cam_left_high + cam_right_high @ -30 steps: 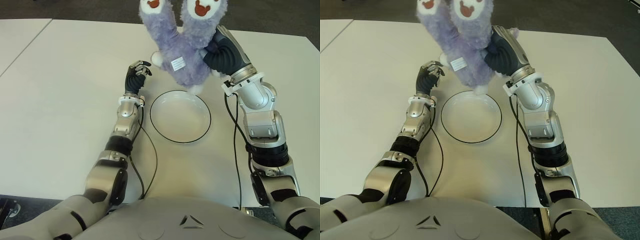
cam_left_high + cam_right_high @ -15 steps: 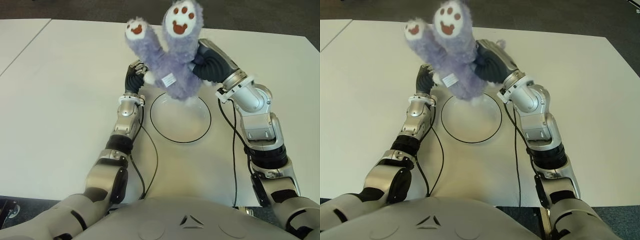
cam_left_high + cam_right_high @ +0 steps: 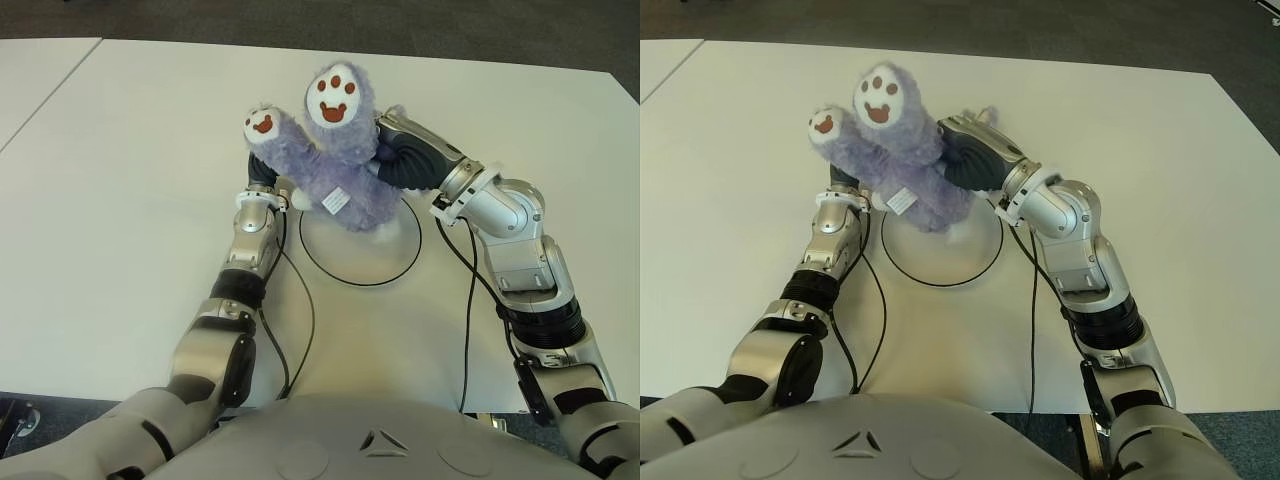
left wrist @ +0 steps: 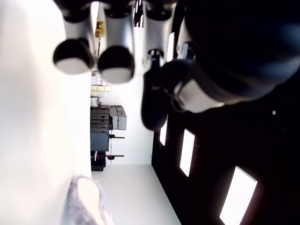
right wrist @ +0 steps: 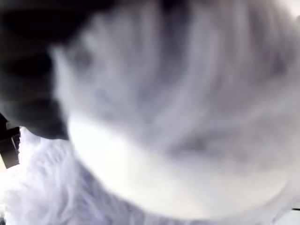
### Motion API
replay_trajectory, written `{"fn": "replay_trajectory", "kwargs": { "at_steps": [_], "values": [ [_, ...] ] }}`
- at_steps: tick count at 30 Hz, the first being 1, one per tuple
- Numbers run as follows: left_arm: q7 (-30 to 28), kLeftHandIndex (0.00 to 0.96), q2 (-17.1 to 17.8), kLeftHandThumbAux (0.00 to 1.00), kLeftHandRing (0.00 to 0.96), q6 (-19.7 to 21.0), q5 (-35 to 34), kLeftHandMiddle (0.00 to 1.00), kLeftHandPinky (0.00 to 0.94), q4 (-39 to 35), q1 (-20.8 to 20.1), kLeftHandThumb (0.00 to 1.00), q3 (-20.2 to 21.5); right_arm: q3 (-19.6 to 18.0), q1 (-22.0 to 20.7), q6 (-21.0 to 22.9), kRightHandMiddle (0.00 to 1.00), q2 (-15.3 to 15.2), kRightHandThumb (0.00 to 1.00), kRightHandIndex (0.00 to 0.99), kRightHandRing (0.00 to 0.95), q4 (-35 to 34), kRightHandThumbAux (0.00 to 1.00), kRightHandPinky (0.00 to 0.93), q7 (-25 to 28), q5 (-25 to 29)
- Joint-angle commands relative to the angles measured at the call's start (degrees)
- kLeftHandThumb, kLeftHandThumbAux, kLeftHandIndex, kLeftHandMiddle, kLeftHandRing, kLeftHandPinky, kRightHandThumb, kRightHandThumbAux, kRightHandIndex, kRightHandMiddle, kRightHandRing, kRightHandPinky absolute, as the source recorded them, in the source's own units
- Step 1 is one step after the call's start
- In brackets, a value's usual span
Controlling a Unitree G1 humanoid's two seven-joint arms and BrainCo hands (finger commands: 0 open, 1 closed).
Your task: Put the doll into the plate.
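No legible text anywhere.

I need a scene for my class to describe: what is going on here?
The robot's right hand grips a purple plush doll upside down, feet up, over the far part of a white plate on the table. The left hand shows just left of the plate, partly hidden behind the doll, holding nothing.

Right hand [image 3: 395, 165] reaches inward with its fingers clamped on a grasp; left hand [image 3: 262, 178] stretched forward, fingers [image 4: 112, 65] loosely curled, empty
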Motion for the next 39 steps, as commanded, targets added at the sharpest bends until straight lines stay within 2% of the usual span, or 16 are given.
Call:
{"fn": "replay_trajectory", "kwargs": {
  "at_steps": [1,10,13,16,19,27,32,39],
  "values": [
    [0.64,0.442,-0.24,0.704,0.882,-0.07,-0.32,0.879,0.873,3.06,4.36,0.712,0.61,0.36,2.32,-3.23,0.523,-1.35,0.857,0.398,0.801,0.18,0.677,0.385,0.41,0.20],
    [0.83,0.442,-0.25,0.703,0.882,0.38,-0.16,0.879,0.873,2.31,4.52,0.712,0.71,0.17,3.39,-6.15,0.522,-2.24,0.859,0.398,0.762,1.80,0.677,0.326,0.55,-0.12],
    [0.77,0.442,-0.19,0.703,0.882,0.65,-0.12,0.879,0.874,2.03,4.55,0.712,0.74,0.13,3.66,-7.03,0.522,-2.58,0.859,0.400,0.758,2.22,0.676,0.366,0.60,-0.07],
    [0.60,0.442,-0.06,0.704,0.883,0.96,-0.18,0.879,0.869,1.92,4.49,0.712,0.78,0.07,3.90,-7.60,0.525,-2.64,0.928,0.408,0.582,2.52,0.659,0.365,0.48,-0.17],
    [0.57,0.442,-0.03,0.704,0.882,1.12,-0.18,0.879,0.866,1.80,4.49,0.711,0.78,0.13,4.01,-8.07,0.525,-2.91,0.973,0.414,0.523,2.68,0.661,0.401,0.55,-0.61],
    [0.88,0.442,0.07,0.704,0.879,1.71,-0.06,0.877,0.862,1.40,4.45,0.711,0.84,0.75,4.53,-7.40,0.579,-5.87,0.998,0.418,0.570,0.56,0.658,0.467,2.87,-4.87],
    [0.77,0.442,0.11,0.704,0.878,1.82,-0.17,0.877,0.862,1.20,4.46,0.711,0.94,0.91,4.56,-7.87,0.512,-6.84,0.999,0.368,0.561,0.74,0.664,0.465,3.87,-5.54],
    [0.07,0.442,0.29,0.703,0.878,1.80,-0.22,0.876,0.864,1.05,4.46,0.712,0.85,0.45,4.42,-9.20,0.450,-7.26,1.000,0.353,0.518,2.38,0.671,0.456,4.06,-4.19]
  ]
}}
